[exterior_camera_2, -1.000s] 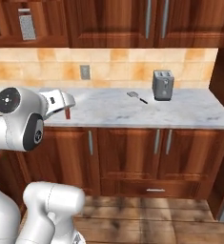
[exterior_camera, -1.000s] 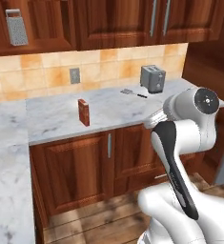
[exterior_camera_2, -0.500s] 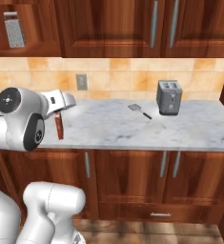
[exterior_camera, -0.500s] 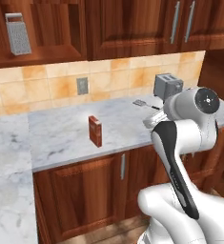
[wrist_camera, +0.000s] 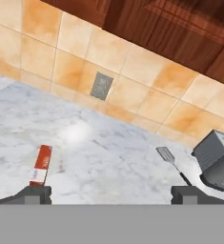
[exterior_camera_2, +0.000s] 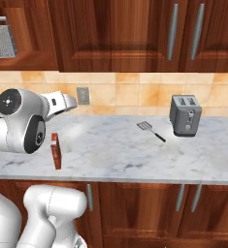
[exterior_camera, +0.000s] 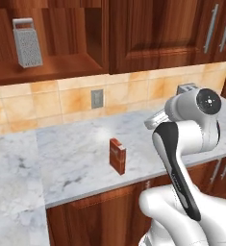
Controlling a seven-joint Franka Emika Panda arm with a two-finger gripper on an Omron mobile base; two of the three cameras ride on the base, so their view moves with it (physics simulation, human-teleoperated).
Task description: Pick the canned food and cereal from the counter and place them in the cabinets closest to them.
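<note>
Hand view puts the cereal (wrist_camera: 41,165) at eight o'clock on the counter (wrist_camera: 113,157) — approach step. Gripper (wrist_camera: 111,194) spread, empty — next, descend onto the box.

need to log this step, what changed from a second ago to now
The base drove nearer the counter, so the whole view shifted; the things themselves did not move. The cereal still stands upright near the front edge, untouched. The claw is open and holds nothing. The toaster, spatula and box grater on its shelf stayed put.
</note>
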